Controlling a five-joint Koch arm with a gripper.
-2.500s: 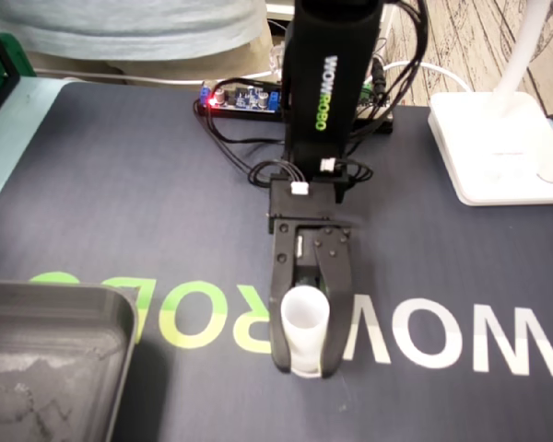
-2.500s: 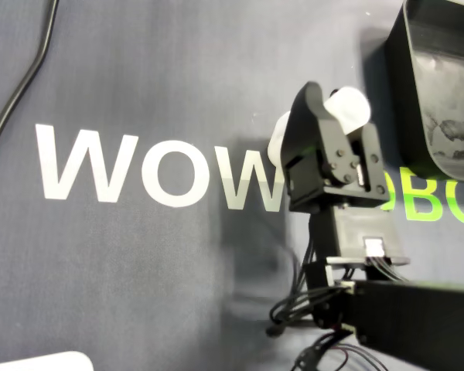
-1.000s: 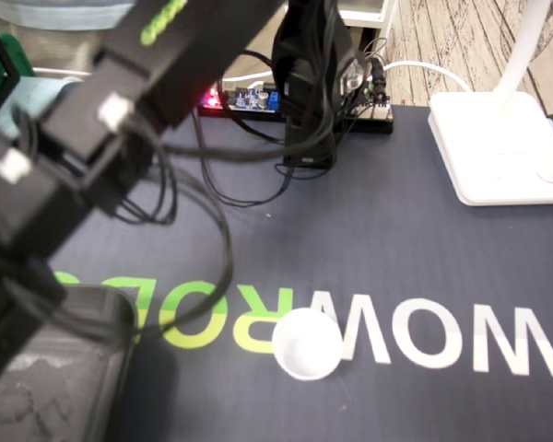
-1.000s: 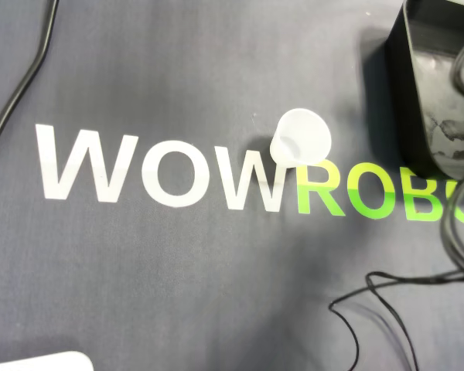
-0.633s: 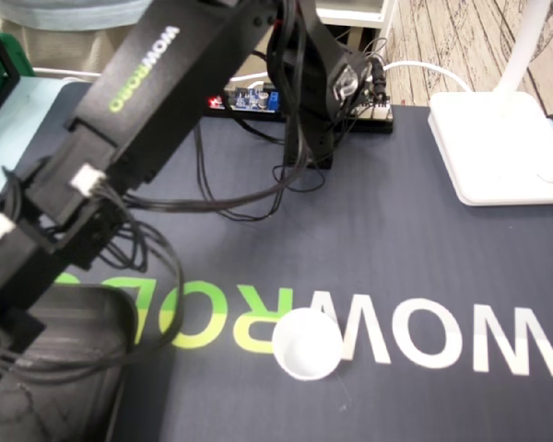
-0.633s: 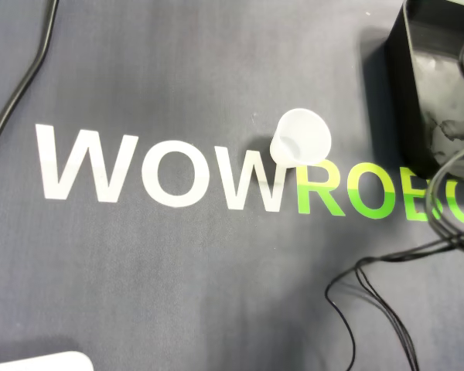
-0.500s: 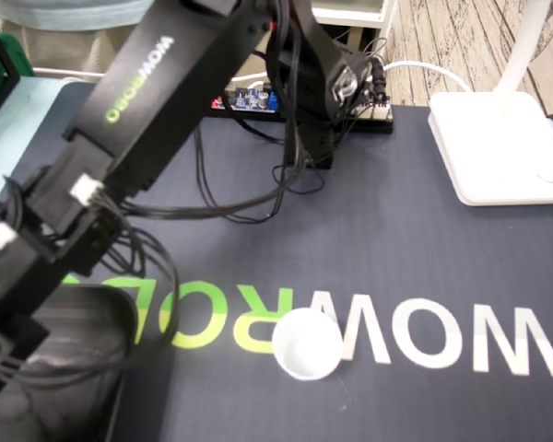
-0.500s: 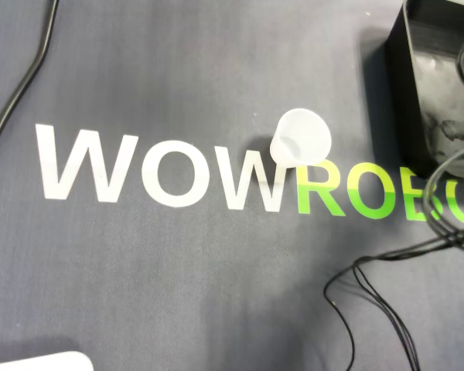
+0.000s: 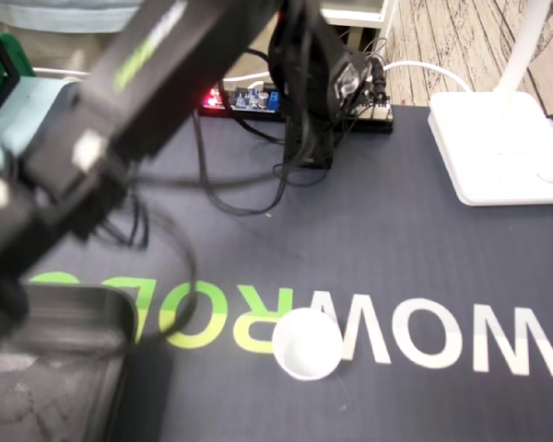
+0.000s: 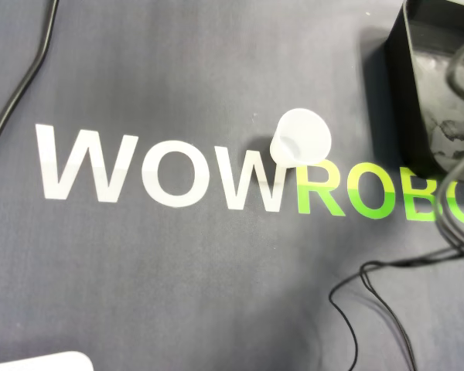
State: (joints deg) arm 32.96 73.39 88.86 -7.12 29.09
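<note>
Cup: I see a small white cup (image 9: 306, 343) standing upright, open end up, on the dark mat (image 9: 396, 239). It stands free, with nothing touching it.
Cup position: it sits on the printed lettering, at the seam where the white W meets the green R. The overhead view shows the same spot (image 10: 301, 137).
Arm: the arm (image 9: 120, 101) runs from its base at the top centre down towards the lower left of the fixed view. It is smeared by blur and well apart from the cup.
Jaws: out of sight in both views, so I cannot tell whether they are wide, narrow or holding anything. The arm's far end leaves the fixed view at the left edge, above the tray.
Tray: a dark tray (image 9: 92, 302) sits at the lower left corner of the fixed view and at the top right of the overhead view (image 10: 398, 85). It is near the cup but apart from it.
Cables: thin black cables (image 10: 387, 309) loop over the mat at the lower right of the overhead view.
Background: a white lamp base (image 9: 498, 147) stands at the mat's right edge. A circuit board (image 9: 244, 98) with a lit red LED sits beside the arm's base.
Counter: a pale strip of it (image 9: 14, 124) shows to the left of the mat.
</note>
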